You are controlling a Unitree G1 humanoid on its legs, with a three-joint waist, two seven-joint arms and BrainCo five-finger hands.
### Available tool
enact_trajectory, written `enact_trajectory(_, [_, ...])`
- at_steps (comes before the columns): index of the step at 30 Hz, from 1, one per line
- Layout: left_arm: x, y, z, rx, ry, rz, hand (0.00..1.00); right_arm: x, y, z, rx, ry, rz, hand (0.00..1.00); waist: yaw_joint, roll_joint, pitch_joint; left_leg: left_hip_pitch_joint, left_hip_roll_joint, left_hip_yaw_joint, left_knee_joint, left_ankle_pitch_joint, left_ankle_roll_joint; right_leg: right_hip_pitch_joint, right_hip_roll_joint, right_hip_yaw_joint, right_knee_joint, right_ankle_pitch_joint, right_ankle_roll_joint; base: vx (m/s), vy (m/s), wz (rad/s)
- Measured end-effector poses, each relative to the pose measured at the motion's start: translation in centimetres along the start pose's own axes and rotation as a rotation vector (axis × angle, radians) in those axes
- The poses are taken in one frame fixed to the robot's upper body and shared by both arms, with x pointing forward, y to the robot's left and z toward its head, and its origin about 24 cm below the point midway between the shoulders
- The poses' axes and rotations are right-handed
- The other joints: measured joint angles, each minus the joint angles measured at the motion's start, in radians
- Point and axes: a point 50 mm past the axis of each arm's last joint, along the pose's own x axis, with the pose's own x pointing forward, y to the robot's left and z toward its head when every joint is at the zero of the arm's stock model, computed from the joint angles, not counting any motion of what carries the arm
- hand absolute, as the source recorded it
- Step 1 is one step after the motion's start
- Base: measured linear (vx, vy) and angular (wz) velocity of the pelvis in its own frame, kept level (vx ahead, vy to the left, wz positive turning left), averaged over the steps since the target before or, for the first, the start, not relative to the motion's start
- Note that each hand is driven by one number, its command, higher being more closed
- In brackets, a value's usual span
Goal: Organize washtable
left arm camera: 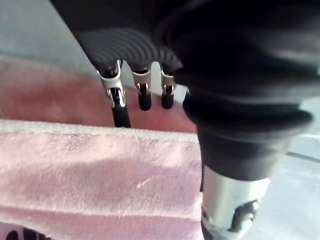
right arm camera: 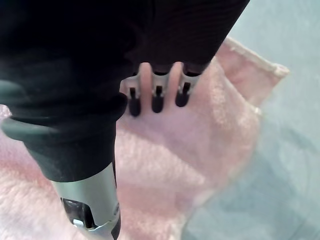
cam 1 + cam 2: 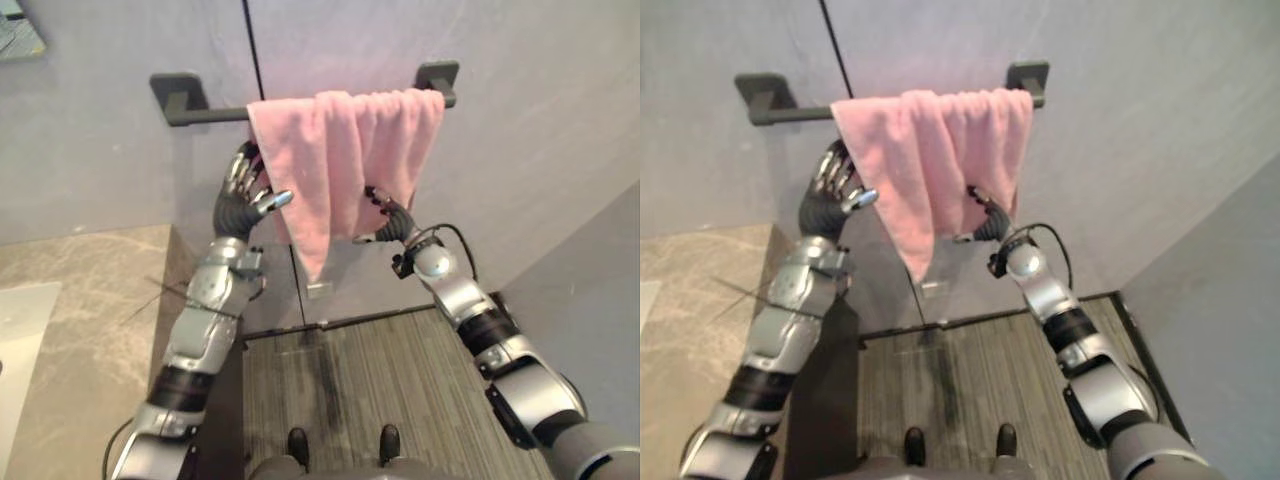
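Pink towel (image 3: 345, 160) draped over wall bar (image 3: 200, 110), toward its right end; left end bare. Left hand (image 3: 243, 200) open, straight fingers at towel's left edge. Right hand (image 3: 390, 222) against lower right edge, grip unclear.

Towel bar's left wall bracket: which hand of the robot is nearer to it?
Left. The left hand is below the bracket, at the left edge of the pink towel. The right hand is farther away, against the towel's lower right part.
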Motion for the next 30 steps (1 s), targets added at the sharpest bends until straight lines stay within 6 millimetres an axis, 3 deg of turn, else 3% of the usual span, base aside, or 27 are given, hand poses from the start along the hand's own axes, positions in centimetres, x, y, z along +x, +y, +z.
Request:
enact_trajectory(4, [-2.2, -0.1, 0.4, -0.015, -0.004, -0.022, 0.0, -0.9, 0.5, -1.9, 0.015, 0.056, 0.01, 0.0, 0.017, 0.003, 0.002, 0.008, -0.002, -0.01, -0.004, 0.0, 0.0, 0.012, -0.003, -0.014, 0.0, 0.0, 0.0, -0.03, -0.003, 0.08])
enact_trajectory(7, [-3.4, -0.8, 0.6, 0.003, 0.014, -0.124, 0.0, -1.1, 0.2, -2.1, 0.006, 0.063, 0.01, 0.0, 0.017, 0.003, 0.002, 0.01, -0.002, -0.012, -0.004, 0.001, -0.002, 0.015, -0.003, -0.016, 0.0, -0.002, 0.002, -0.01, -0.006, 0.01])
enact_trajectory(17, [-4.2, -4.1, 0.2, -0.043, 0.06, -0.354, 0.0, -1.5, 0.7, -2.8, -0.07, 0.079, 0.079, 0.0, 0.011, 0.005, 0.001, 0.018, 0.0, -0.031, -0.017, 0.018, -0.011, 0.027, 0.001, -0.039, 0.0, -0.014, 0.006, -0.02, -0.023, 0.05])
enact_trajectory(21, [-3.0, -5.6, -0.7, -0.06, 0.075, -0.383, 0.0, -1.5, 1.2, -2.7, -0.064, 0.075, 0.089, 0.0, 0.011, 0.004, 0.001, 0.024, -0.002, -0.032, -0.027, 0.025, -0.01, 0.029, -0.002, -0.039, 0.0, -0.014, 0.006, -0.02, -0.006, 0.02])
enact_trajectory(30, [0.6, -6.1, -2.0, -0.018, 0.091, -0.288, 0.0, -1.3, 2.1, -2.4, -0.061, 0.067, 0.107, 0.0, -0.001, 0.003, 0.001, 0.019, -0.002, -0.029, -0.028, 0.029, -0.006, 0.022, 0.0, -0.037, 0.0, -0.014, 0.006, 0.0, 0.0, 0.0])
